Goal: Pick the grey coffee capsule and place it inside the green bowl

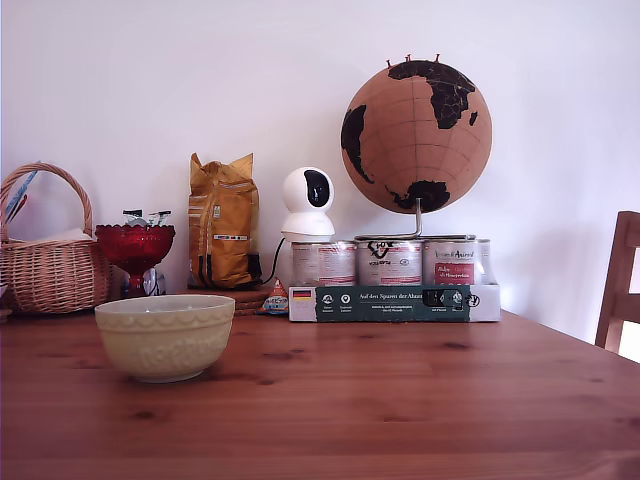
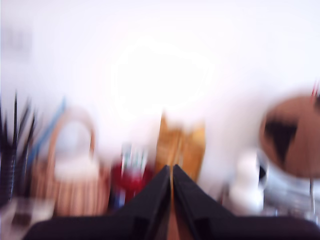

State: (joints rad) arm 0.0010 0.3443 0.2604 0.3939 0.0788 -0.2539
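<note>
The green bowl (image 1: pixel 165 337), pale yellowish-green with a relief band under its rim, stands upright on the wooden table (image 1: pixel 400 400) at the exterior view's left. Its inside is hidden from this low angle. The grey coffee capsule shows in neither view. My gripper (image 2: pixel 171 170) appears only in the blurred wrist view. Its two black fingers (image 2: pixel 155 195) are pressed together, with only a thin line between them and nothing visible in their grip. It is raised and faces the objects along the wall. The arm is outside the exterior view.
Along the wall, from the exterior view's left: a wicker basket (image 1: pixel 50 265), a red glass pedestal dish (image 1: pixel 135 245), a yellow bag (image 1: pixel 223 222), a white camera (image 1: pixel 308 205), a pack of cans (image 1: pixel 395 285) and a cork globe (image 1: pixel 417 123). A chair (image 1: pixel 620 285) stands at the right edge.
</note>
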